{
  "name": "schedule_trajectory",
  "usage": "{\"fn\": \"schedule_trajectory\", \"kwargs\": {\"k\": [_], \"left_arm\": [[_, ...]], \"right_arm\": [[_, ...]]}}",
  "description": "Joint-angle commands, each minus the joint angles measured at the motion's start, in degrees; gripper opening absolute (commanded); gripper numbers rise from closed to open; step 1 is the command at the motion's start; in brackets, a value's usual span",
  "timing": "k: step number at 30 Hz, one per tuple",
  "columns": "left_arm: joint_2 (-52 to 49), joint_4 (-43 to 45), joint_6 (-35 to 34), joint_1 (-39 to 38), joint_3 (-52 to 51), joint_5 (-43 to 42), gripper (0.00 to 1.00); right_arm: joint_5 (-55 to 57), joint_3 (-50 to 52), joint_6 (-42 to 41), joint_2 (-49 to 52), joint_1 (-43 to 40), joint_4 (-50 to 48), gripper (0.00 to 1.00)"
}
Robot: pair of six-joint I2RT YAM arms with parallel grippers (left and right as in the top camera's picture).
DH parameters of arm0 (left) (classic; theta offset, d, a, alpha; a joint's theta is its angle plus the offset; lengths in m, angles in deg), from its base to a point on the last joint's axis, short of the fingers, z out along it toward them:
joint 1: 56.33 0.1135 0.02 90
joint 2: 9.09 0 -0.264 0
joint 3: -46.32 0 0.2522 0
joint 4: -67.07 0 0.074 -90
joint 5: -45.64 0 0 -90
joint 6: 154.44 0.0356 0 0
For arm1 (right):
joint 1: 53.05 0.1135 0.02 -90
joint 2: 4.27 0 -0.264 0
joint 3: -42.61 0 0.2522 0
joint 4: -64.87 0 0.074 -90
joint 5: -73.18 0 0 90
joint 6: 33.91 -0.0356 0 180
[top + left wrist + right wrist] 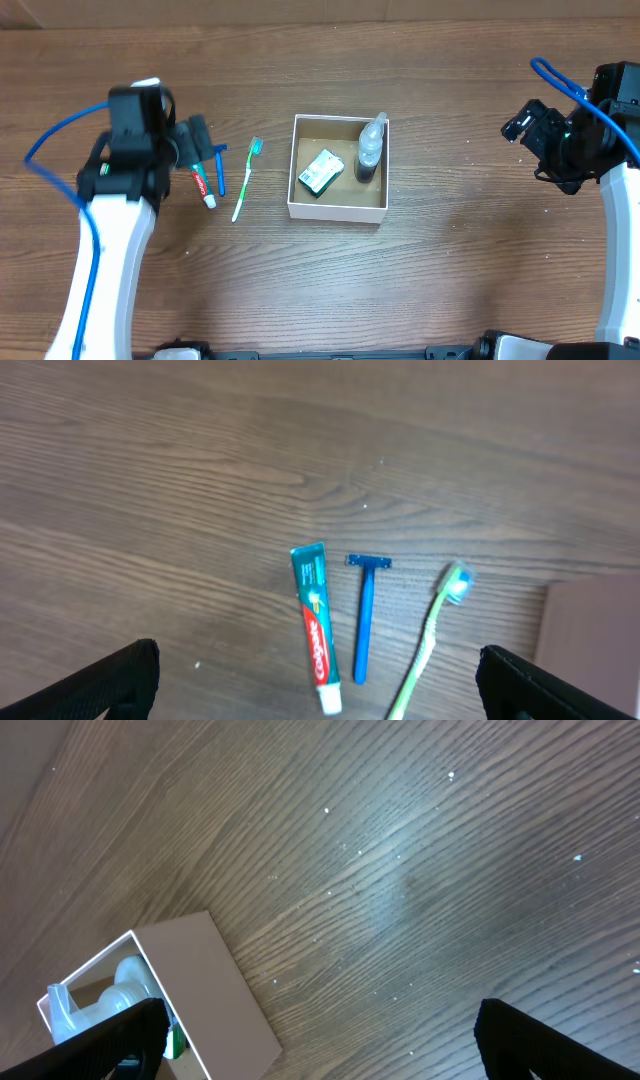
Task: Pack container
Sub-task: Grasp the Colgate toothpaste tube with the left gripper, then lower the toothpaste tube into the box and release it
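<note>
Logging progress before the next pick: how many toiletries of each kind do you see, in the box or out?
Toothpaste tube: 1, outside the container
Razor: 1, outside
Toothbrush: 1, outside
Bottle: 1, inside
Green-and-white packet: 1, inside
Total: 5

Toothpaste (317,625), razor (362,620), toothbrush (430,640) side by side

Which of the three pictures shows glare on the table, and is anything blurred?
Right wrist view: a pale sheen of glare on the table, and the box at lower left looks soft. Left wrist view: no strong glare, toothbrush head slightly blurred. Overhead view: even light, sharp except for the blurred left gripper.
</note>
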Motion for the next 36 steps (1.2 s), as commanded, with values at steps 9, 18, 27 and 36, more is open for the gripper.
{"fn": "schedule_trajectory", "kwargs": {"k": [9,18,27,36], "left_arm": [[-25.1,-4.3,-8.6,3.3,2.0,-3.0,1.0],[-34.5,0.9,-8.3,3.8,2.0,-4.3,0.85],[-37.6,0.8,-8.0,3.8,2.1,-4.5,0.38],[-22.3,-5.8,-6.4,3.3,4.6,-6.2,0.16]], "right_arm": [[-0.3,-0.2,-0.1,0.1,-0.2,-0.3,1.0],[-0.3,-0.2,-0.1,0.1,-0.2,-0.3,1.0],[-0.3,-0.2,-0.1,0.1,-0.2,-0.3,1.0],[-0.3,-0.2,-0.1,0.1,-0.2,-0.3,1.0]]}}
